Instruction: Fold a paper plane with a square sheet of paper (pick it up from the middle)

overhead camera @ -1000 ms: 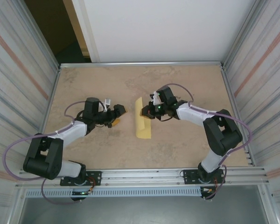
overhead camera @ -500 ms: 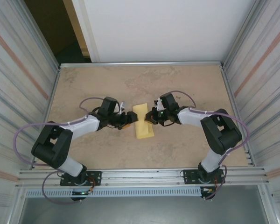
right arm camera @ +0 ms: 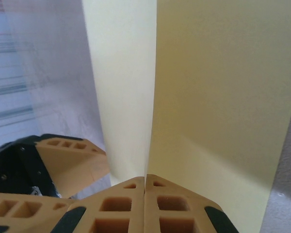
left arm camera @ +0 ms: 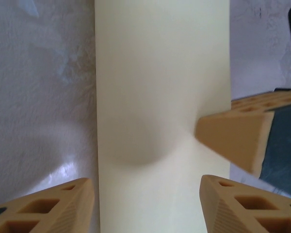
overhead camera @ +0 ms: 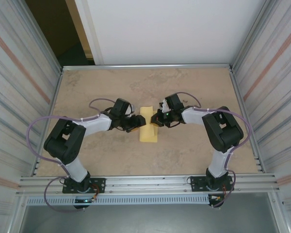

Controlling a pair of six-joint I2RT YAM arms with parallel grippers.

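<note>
On the surface point(overhead camera: 194, 145), my wide-spread left hand point(left arm camera: 145, 187) straddles the folded yellow sheet point(left arm camera: 160, 73); my right hand point(right arm camera: 144, 178) pinches its right edge.

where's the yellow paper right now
In the top view the yellow paper sits mid-table, between the left gripper on its left and the right gripper, which is shut on its right edge.

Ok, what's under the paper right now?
Tan table shows all round the paper. The patch directly beneath it, and anything between its folded layers, is covered.
</note>
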